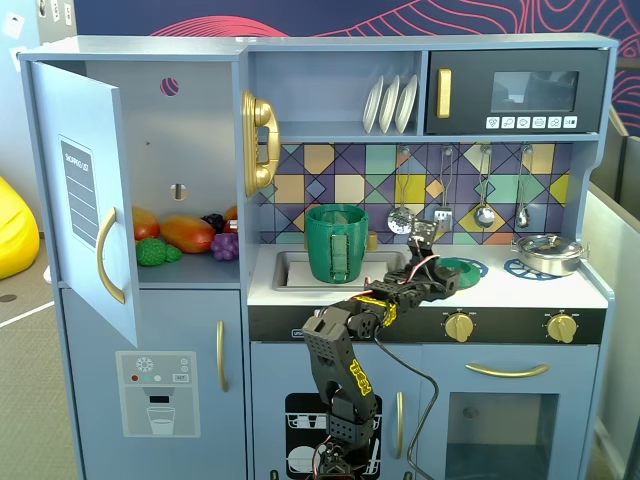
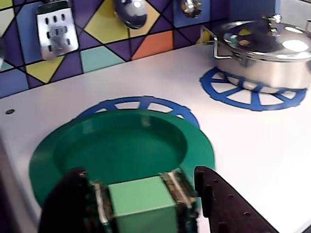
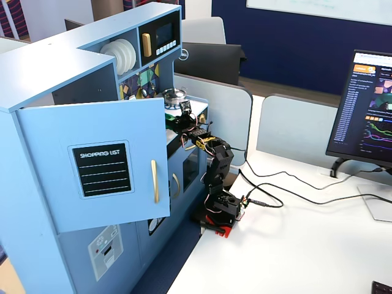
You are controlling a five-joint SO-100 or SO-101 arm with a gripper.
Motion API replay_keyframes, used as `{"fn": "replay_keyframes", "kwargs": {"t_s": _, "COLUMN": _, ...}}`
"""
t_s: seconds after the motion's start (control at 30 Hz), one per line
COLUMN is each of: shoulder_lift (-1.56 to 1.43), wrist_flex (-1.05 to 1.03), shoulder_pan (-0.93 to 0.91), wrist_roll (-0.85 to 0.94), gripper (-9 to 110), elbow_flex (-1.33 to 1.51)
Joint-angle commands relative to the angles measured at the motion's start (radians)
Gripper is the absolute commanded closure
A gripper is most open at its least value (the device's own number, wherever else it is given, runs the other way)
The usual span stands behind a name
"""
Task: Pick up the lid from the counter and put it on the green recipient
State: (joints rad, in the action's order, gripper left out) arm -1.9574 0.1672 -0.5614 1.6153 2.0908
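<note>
The green lid (image 2: 121, 141) lies flat on the white counter (image 2: 252, 155) over a blue burner ring (image 2: 146, 104). In a fixed view the lid (image 1: 466, 267) is right of the sink. My gripper (image 2: 141, 194) is low over the lid's near side, and its dark fingers (image 2: 221, 204) close on either side of the lid's light-green knob (image 2: 141, 201). In a fixed view the gripper (image 1: 445, 278) reaches in from the counter's front edge. The green recipient (image 1: 337, 243), a tall dark-green pot, stands open-topped in the sink, left of the gripper.
A steel pan with its own lid (image 2: 265, 53) sits on the right burner ring (image 2: 243, 94); it also shows in a fixed view (image 1: 548, 252). Utensils (image 2: 57, 29) hang on the tiled back wall. The cupboard door (image 1: 85, 190) stands open at the left.
</note>
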Motion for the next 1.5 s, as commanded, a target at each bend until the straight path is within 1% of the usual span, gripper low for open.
{"fn": "replay_keyframes", "kwargs": {"t_s": 0.0, "shoulder_lift": -0.017, "wrist_flex": 0.012, "shoulder_pan": 0.021, "wrist_roll": 0.031, "gripper": 93, "elbow_flex": -0.055}}
{"fn": "replay_keyframes", "kwargs": {"t_s": 0.1, "shoulder_lift": -0.026, "wrist_flex": 0.012, "shoulder_pan": 0.031, "wrist_roll": 0.06, "gripper": 101, "elbow_flex": -0.034}}
{"fn": "replay_keyframes", "kwargs": {"t_s": 0.37, "shoulder_lift": -0.032, "wrist_flex": 0.032, "shoulder_pan": 0.02, "wrist_roll": 0.043, "gripper": 101, "elbow_flex": -0.032}}
{"fn": "replay_keyframes", "kwargs": {"t_s": 0.9, "shoulder_lift": -0.061, "wrist_flex": 0.029, "shoulder_pan": 0.009, "wrist_roll": 0.011, "gripper": 101, "elbow_flex": -0.175}}
{"fn": "replay_keyframes", "kwargs": {"t_s": 1.07, "shoulder_lift": -0.118, "wrist_flex": -0.031, "shoulder_pan": 0.026, "wrist_roll": -0.008, "gripper": 101, "elbow_flex": -0.225}}
{"fn": "replay_keyframes", "kwargs": {"t_s": 1.17, "shoulder_lift": -0.149, "wrist_flex": -0.089, "shoulder_pan": 0.032, "wrist_roll": -0.051, "gripper": 101, "elbow_flex": -0.285}}
{"fn": "replay_keyframes", "kwargs": {"t_s": 1.47, "shoulder_lift": -0.218, "wrist_flex": -0.336, "shoulder_pan": 0.11, "wrist_roll": -0.091, "gripper": 101, "elbow_flex": -0.509}}
